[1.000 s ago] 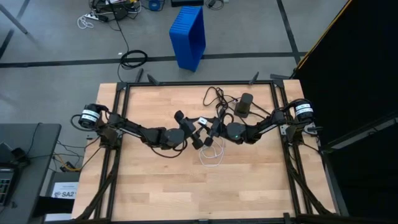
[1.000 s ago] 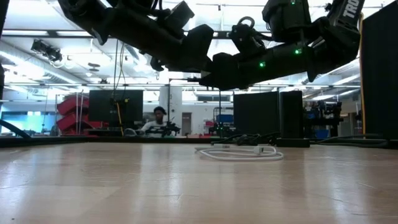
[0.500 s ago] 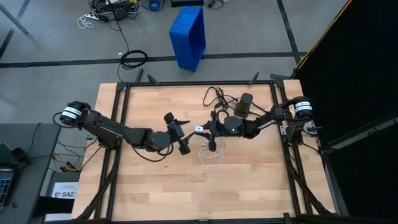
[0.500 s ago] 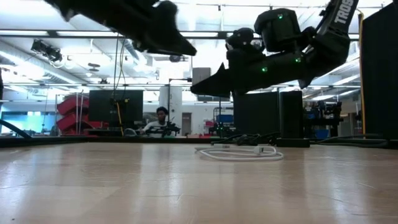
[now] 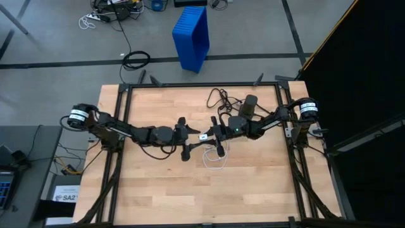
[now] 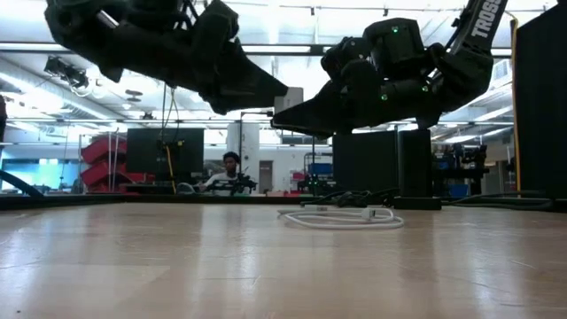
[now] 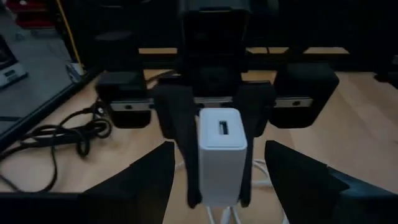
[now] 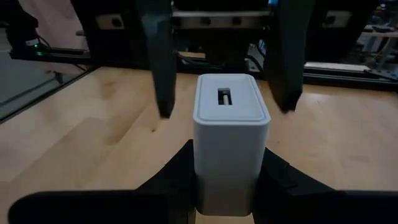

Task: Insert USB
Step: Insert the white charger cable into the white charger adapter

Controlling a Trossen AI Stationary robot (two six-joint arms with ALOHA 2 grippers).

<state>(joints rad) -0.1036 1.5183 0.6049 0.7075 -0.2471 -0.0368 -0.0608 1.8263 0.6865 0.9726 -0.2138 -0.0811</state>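
Presently: right hand [image 5: 212, 134], raised above the table [image 5: 152, 190] near its centre, fingers closed on a white charger block [image 8: 227, 134] whose USB slot faces up. Left hand [image 5: 185, 137], also raised, just beside the charger block and facing it; fingers [image 8: 160, 62] spread wide, nothing between them, one to either side of the block in the right wrist view. USB [image 5: 215, 158]: thin white cable in a small loop, flat on the table just below and toward the front edge from the charger block, touched by neither hand. Black adapter box [image 5: 250, 105]: on the table behind the charger block, toward the far edge, its thin black cord [image 5: 218, 98] tangled beside it.
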